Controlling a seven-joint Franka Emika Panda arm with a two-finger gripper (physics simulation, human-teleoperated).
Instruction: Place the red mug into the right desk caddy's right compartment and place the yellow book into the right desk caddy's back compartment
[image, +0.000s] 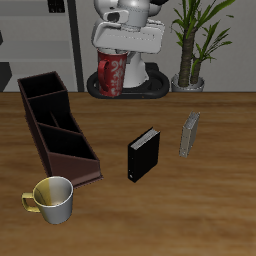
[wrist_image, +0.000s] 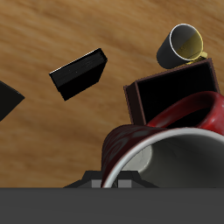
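Note:
The red mug (image: 112, 74) hangs in the air at the back of the table, with my gripper (image: 114, 56) shut on its upper part. In the wrist view the red mug (wrist_image: 179, 118) fills the picture close up, its pale rim and dark inside showing; my finger tips show at the bottom there. The right desk caddy (image: 56, 124), a long dark-brown box with three sections, lies nearer the front than the mug, and one end of the caddy (wrist_image: 171, 87) shows past the mug. The thin grey yellow book (image: 189, 134) stands upright far from the caddy.
A thicker black book (image: 144, 154) (wrist_image: 79, 73) stands between the caddy and the grey book. A yellow-and-white mug (image: 52, 198) (wrist_image: 182, 44) sits near the table's front edge, just past the caddy's near end. A potted plant (image: 190, 45) stands at the back.

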